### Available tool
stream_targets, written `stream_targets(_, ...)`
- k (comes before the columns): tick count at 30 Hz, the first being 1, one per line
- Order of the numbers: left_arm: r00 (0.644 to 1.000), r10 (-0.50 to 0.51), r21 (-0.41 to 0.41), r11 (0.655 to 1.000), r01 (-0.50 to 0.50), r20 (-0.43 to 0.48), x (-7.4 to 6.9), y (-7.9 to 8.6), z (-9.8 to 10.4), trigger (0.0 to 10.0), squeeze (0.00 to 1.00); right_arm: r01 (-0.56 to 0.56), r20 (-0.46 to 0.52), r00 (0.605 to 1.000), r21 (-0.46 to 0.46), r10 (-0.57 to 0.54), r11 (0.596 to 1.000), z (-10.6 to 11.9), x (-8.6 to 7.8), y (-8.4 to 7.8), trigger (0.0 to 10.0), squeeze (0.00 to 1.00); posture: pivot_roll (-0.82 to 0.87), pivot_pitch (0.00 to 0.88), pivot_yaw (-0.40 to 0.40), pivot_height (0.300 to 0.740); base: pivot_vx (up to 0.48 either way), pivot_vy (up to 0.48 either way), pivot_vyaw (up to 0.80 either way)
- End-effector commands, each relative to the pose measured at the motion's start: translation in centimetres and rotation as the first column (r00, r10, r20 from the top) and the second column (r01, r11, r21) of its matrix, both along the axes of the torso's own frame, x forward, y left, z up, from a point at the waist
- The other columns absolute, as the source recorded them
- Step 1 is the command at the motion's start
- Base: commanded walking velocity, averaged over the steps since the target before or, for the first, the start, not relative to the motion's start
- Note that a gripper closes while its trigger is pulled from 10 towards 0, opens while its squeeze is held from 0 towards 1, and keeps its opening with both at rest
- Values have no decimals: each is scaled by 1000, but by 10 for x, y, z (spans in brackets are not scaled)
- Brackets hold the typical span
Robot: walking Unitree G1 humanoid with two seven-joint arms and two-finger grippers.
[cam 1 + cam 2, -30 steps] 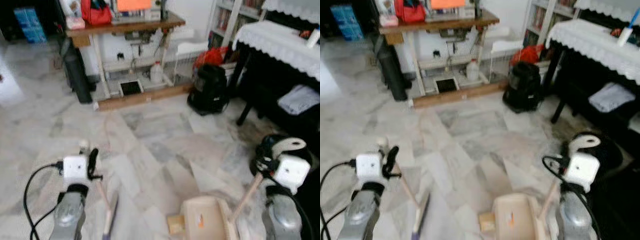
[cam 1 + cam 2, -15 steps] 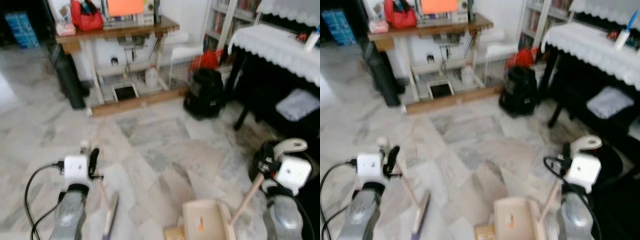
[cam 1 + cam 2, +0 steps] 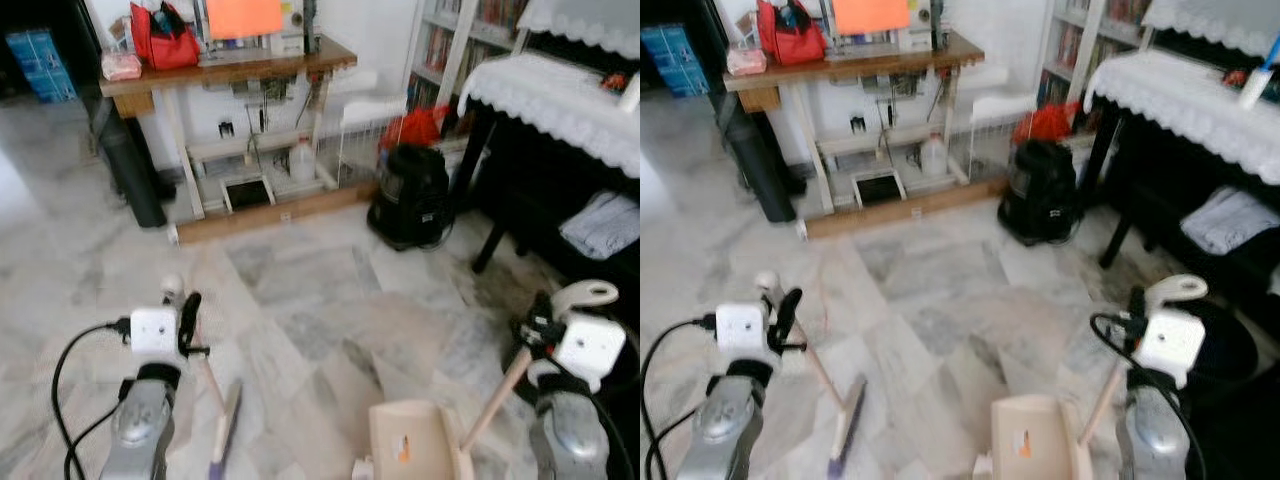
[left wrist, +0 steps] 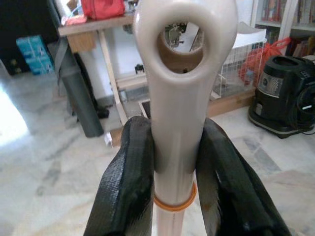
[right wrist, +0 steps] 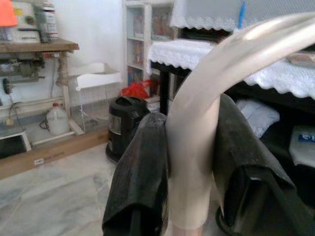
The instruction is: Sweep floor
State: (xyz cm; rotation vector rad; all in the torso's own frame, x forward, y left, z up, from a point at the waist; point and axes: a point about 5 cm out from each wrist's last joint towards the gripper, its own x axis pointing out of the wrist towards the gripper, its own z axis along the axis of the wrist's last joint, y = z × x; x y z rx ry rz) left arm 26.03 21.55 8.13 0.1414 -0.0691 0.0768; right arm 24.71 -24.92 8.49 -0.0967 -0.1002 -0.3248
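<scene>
While clamped in left hand (image 4: 174, 162), broom (image 3: 222, 430) slanting floorward.

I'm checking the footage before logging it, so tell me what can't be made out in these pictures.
- Dustpan front lip and the small block beside it: cut off by the bottom edge in both eye views.
- Dirt on the floor: too small against the marble veining.
- Books on the shelves: too small and blurred to read.

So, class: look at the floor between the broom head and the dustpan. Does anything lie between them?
A small block does, beside the dustpan. The left gripper holds the broom, the right gripper holds the dustpan, and apart from the block only bare marble floor separates them.
</scene>
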Motion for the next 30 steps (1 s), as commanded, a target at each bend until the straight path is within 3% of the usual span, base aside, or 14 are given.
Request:
stream_targets(1,1000,-16,-2,1000,16,27,2,-4,5,10000,0,20,24,1000,-19,-20,1000,6,-2,-7,10000,0,-46,0,4,740,0,0,0)
stream_targets(20,998,-55,-6,999,54,-27,0,-5,-1,10000,0,44,-11,999,-44,-45,998,-2,-8,-15,10000,0,-49,0,20,740,0,0,0)
stream_targets(30,998,-53,-6,999,53,-30,0,-6,-1,10000,0,46,-7,999,-47,-46,998,0,-6,-16,10000,0,-44,0,14,740,-424,0,0)
